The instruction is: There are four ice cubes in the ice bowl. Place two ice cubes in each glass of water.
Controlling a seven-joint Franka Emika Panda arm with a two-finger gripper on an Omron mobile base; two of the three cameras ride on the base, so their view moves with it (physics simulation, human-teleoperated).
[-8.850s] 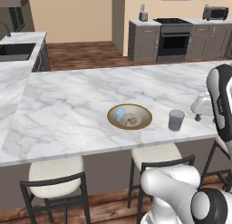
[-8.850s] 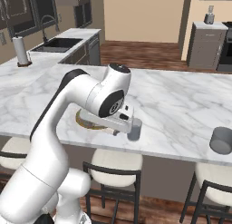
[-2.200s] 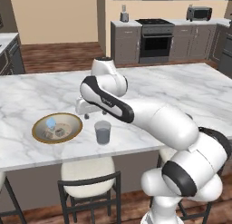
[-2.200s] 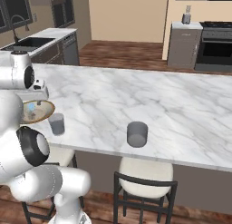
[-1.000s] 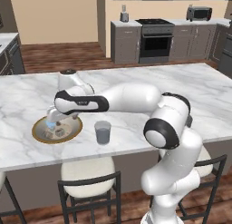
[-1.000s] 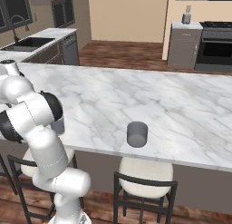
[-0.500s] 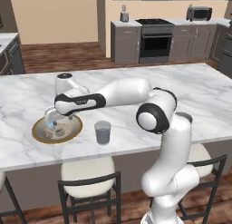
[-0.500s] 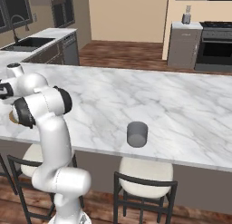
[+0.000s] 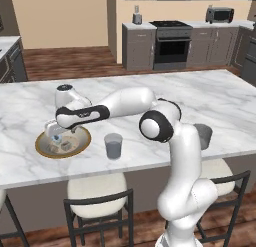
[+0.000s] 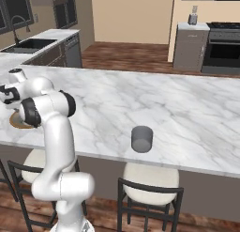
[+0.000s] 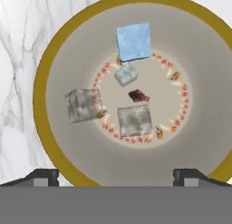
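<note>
1. Over the ice bowl, at the left of the marble worktop, the end effector is hanging with its jaws spread wide, gripping nothing.
2. Inside the ice bowl, four ice cubes are lying loose: a bluish one, a small pale one touching it, and two grey ones apart.
3. One glass of water is standing just right of the bowl; a darker glass of water is sitting well apart near the worktop's front edge.

White marble counter, ice bowl, nearer glass, perhaps darker glass
</note>
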